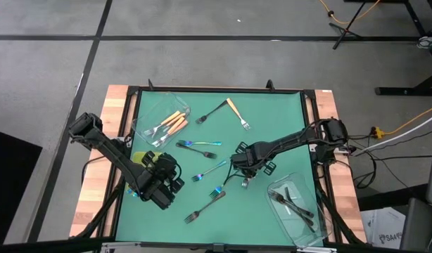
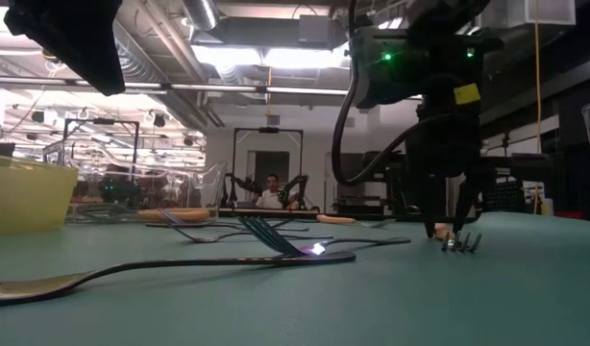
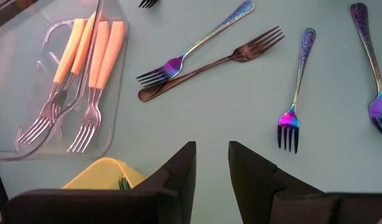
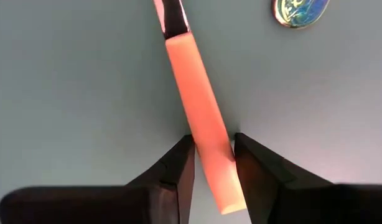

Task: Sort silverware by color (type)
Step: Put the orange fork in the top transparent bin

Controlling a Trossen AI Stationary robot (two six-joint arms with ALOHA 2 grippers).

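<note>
From above, the right gripper (image 1: pixel 243 171) sits low mid-desk. At desk level, fork tines (image 2: pixel 461 242) touch the desk (image 2: pixel 526 288) beneath it. Its wrist view shows the orange-handled fork (image 4: pixel 200 112) aslant between the fingers; it isn't clamped yet. The left gripper (image 3: pixel 211 158) hovers, fingers apart.

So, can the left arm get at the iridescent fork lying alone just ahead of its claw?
Probably yes: the left claw is open and empty, and that iridescent fork lies on bare mat, touching nothing. The right claw is around an orange-handled fork farther off.
</note>
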